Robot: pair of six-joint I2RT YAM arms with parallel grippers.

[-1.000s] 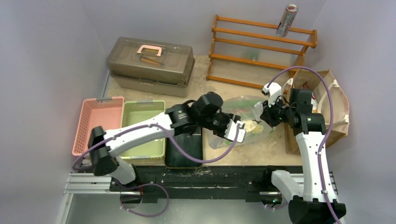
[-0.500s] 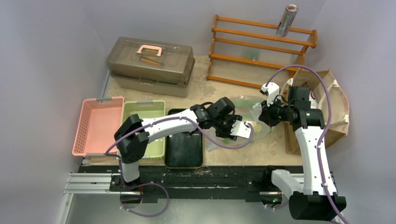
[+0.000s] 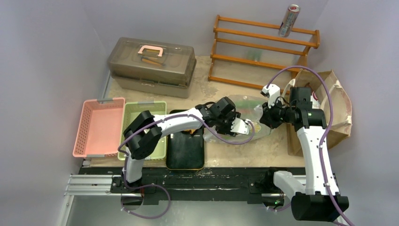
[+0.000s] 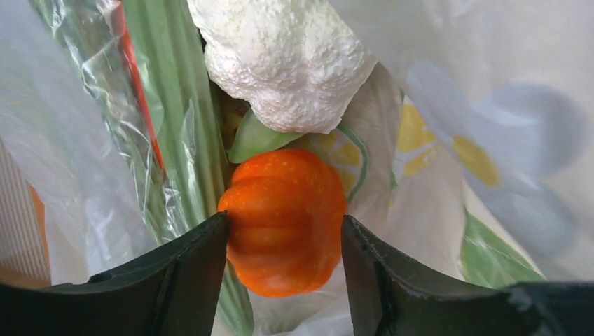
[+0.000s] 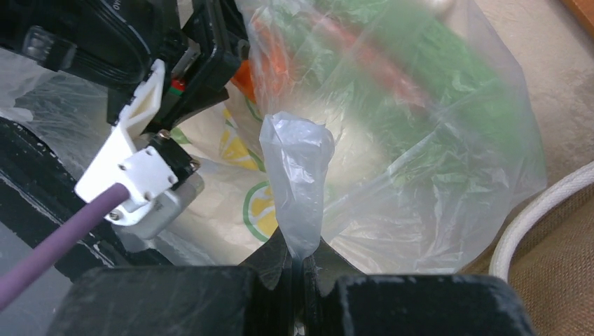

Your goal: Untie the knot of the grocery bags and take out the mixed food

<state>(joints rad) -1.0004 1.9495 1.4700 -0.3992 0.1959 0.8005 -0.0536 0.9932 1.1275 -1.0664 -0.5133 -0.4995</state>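
Left jaws gape astride the orange vegetable [image 4: 284, 220] — right jaws pinch the twisted neck of the lemon-printed plastic bag [image 5: 298, 182].

Inside the plastic bag [image 4: 63, 161] room is tight: film crowds both sides of the left gripper [image 4: 284, 225], whose parted jaws flank the orange vegetable [image 4: 284, 210] with no gap to spare. The cauliflower [image 4: 280, 63] blocks the way just beyond, and the wrapped green onions line the left wall.

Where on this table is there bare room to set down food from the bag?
Bare tabletop lies between the lidded case and wooden rack, and in a near strip between the black tray and paper bag. The pink basket looks empty. Crowded around the clear plastic bag.
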